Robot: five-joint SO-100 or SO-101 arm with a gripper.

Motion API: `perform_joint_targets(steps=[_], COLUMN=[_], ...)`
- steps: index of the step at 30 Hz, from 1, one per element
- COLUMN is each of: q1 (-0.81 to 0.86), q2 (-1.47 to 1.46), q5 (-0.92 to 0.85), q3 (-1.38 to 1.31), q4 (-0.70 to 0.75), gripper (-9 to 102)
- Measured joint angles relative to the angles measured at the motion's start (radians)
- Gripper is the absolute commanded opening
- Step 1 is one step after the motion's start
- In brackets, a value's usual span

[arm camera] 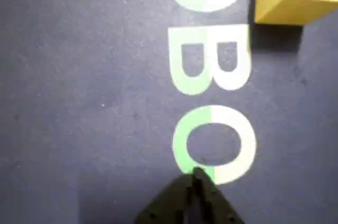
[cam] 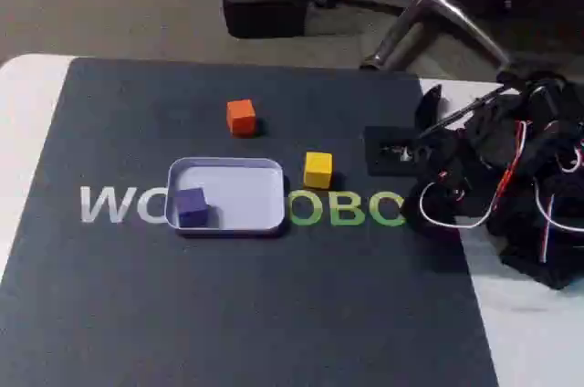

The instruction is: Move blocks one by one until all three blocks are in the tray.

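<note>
Purple-blue block [cam: 192, 206] sits in tray [cam: 239, 195], frame centre | yellow block [cam: 318, 169] just right of tray, likely next; upper right in wrist view | orange block [cam: 241, 118] above tray, on mat [cam: 274, 314] | fingers [arm camera: 196, 174] together, empty, over lettering

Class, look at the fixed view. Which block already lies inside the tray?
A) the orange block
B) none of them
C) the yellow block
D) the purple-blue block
D: the purple-blue block sits in the left end of the tray, while the orange block and the yellow block rest on the dark mat outside it.
</note>
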Motion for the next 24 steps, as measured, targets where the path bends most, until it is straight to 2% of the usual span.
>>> perform_joint_targets(steps=[6,24], q1=[-0.069,-0.061], q2=[-0.060,-0.003], q5=[-0.060,-0.080], q3=[0.000,0.000], q4=[-0.023,0.000], gripper=[-3,-8])
